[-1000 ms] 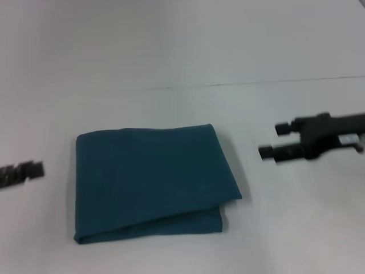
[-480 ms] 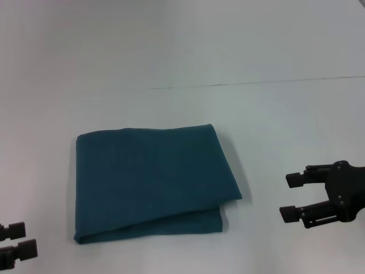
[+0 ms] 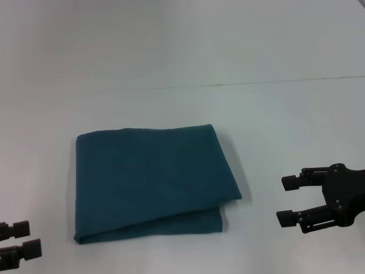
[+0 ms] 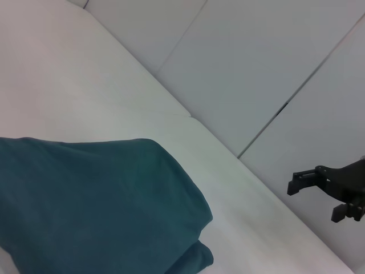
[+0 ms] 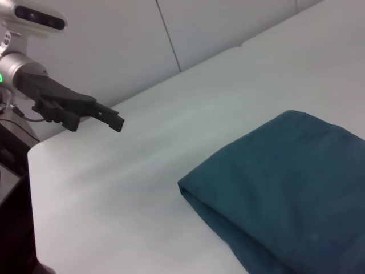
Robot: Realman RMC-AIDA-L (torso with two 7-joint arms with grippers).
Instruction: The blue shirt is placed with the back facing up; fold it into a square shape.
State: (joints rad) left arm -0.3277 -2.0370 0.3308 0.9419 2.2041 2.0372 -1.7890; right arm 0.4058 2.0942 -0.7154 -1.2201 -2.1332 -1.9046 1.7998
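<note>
The blue shirt (image 3: pixel 151 182) lies folded into a rough square on the white table (image 3: pixel 274 125), left of centre, with a lower layer showing along its near edge. My left gripper (image 3: pixel 20 240) hovers at the near left corner, off the shirt's near-left corner, open and holding nothing. My right gripper (image 3: pixel 288 200) is open to the right of the shirt, a short gap from its right edge, with empty fingers. In the left wrist view the shirt (image 4: pixel 102 205) fills the near part and the right gripper (image 4: pixel 316 198) shows beyond it. The right wrist view shows the shirt (image 5: pixel 285 188) and the left gripper (image 5: pixel 111 119).
A thin seam (image 3: pixel 256 83) crosses the table behind the shirt. The table's edge (image 5: pixel 31 171) drops off to a dark area behind the left arm. Pale wall panels (image 4: pixel 256 68) stand past the far side.
Both grippers have pulled back toward the near edge, the right one from beside the shirt's far-right corner, the left one from its left side. The shirt has not moved.
</note>
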